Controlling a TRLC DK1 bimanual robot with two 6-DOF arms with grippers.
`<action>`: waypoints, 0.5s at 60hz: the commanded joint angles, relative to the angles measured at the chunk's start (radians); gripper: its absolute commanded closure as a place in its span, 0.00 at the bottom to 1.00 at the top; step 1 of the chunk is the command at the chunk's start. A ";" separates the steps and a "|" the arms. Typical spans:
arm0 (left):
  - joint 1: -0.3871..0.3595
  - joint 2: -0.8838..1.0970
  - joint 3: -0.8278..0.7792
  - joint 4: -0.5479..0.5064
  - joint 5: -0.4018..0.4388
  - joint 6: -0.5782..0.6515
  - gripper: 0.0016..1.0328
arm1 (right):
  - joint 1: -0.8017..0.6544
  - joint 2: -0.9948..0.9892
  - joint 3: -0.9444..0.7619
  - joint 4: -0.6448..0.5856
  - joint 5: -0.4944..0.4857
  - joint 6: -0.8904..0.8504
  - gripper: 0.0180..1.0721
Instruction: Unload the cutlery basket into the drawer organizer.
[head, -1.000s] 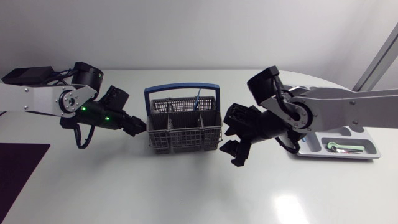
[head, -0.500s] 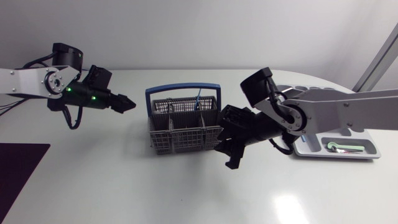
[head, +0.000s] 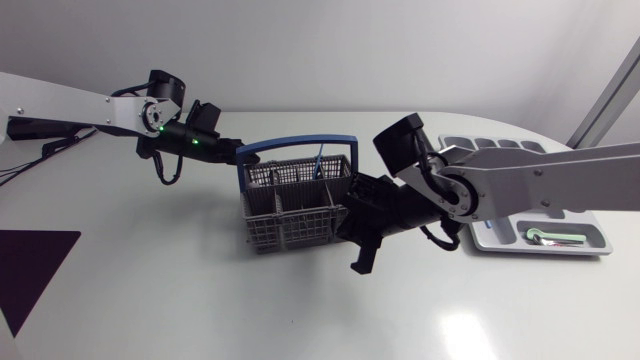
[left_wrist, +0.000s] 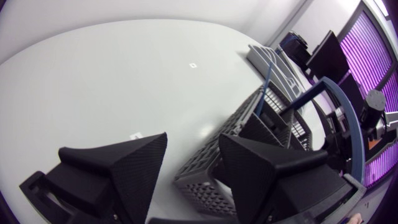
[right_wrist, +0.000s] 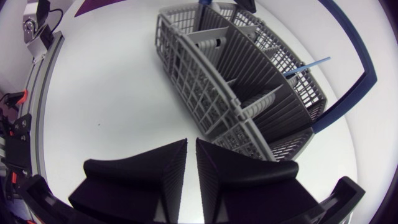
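Here, my right gripper (right_wrist: 191, 144) is closed on nothing, its fingers almost touching, with the basket (right_wrist: 249, 81) just ahead of it on the table (right_wrist: 112, 93). My left gripper (left_wrist: 193, 142) is spread apart, holding nothing, at the basket's corner by one end of the blue handle (left_wrist: 339, 106). Both wrist views show a blue utensil (right_wrist: 308, 65) leaning out of one compartment. The head view shows the organizer (head: 598, 247) beyond my right arm (head: 540, 180), with cutlery (head: 553, 237) lying in its long compartment.
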 joint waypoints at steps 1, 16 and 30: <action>-0.016 0.028 0.015 -0.053 0.039 0.069 0.43 | -0.022 0.030 0.023 0.028 0.020 0.031 0.86; -0.016 -0.001 -0.051 -0.214 0.083 0.247 0.47 | -0.113 0.064 0.030 0.111 0.057 0.054 0.86; -0.016 -0.120 -0.209 -0.280 0.082 0.362 0.47 | -0.165 0.090 0.077 0.141 0.057 0.097 0.86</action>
